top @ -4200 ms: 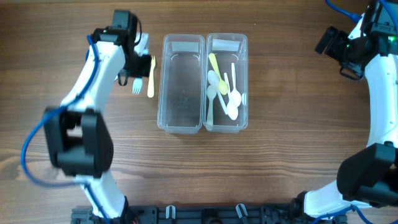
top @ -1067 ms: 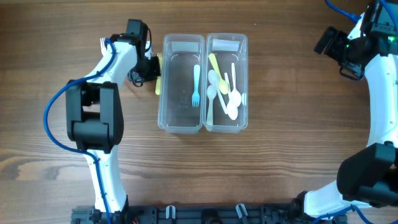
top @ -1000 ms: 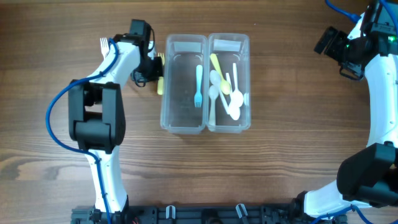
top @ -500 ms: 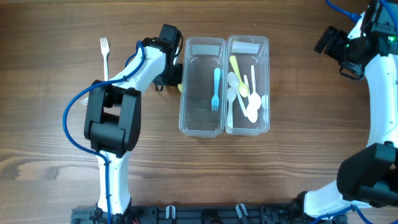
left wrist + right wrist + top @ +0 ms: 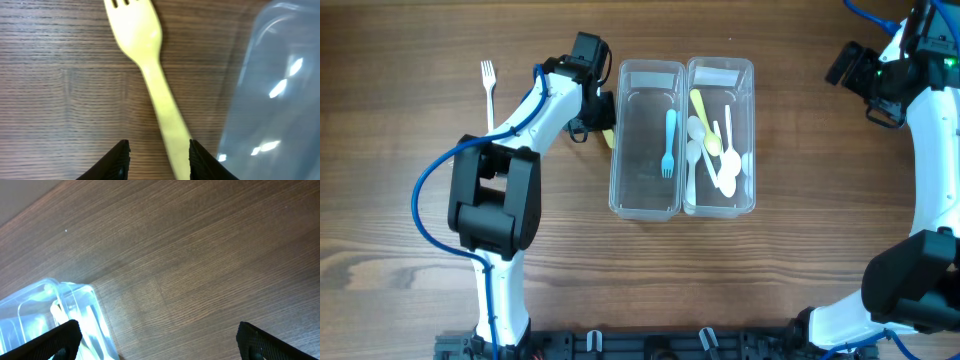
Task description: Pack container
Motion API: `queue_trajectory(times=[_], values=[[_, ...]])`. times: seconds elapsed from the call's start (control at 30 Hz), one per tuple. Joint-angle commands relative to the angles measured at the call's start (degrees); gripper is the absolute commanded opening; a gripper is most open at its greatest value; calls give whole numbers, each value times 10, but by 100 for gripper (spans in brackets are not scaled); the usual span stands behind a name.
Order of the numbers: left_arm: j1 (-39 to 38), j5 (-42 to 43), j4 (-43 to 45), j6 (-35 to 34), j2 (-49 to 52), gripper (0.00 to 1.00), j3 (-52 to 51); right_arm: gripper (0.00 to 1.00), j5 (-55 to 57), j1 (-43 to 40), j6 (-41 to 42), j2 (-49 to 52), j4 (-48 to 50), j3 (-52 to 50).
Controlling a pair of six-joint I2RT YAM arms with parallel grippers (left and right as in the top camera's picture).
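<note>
Lying alone at the far left of the table (image 5: 400,220) is a white fork (image 5: 488,85), tines pointing away from the robot and well apart from everything else. Next comes the left gripper (image 5: 158,156), low over the wood just beside the left tub (image 5: 640,175). Its fingers (image 5: 118,159) stand partly apart, released rather than clamped. A yellow fork (image 5: 150,75) lies flat on the table with its handle running between them. The handle is close to the finger on the tub side, and whether it touches that finger I cannot tell. From overhead only a short bit of this fork shows, against the tub's left wall. Inside the left tub lies one blue fork (image 5: 669,140), lengthwise, tines toward the robot. The right tub (image 5: 751,150) touches it side by side and holds a yellow spoon (image 5: 701,106) and several white spoons (image 5: 721,168), overlapping. At the far right, the right gripper (image 5: 157,342) hangs over bare wood, well away from the tubs, its fingers spread wide and holding nothing.
</note>
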Motion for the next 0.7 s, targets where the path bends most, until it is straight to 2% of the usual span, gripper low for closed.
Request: queue_trajectory(times=[0.0, 0.3, 0.67], values=[[0, 26, 11, -59, -19, 42, -4, 100, -7, 1, 2, 5, 3, 5], [0, -3, 32, -89, -18, 49, -4, 100, -7, 1, 2, 5, 0, 5], [2, -18, 35, -88, 15, 56, -4, 100, -7, 1, 3, 5, -3, 5]])
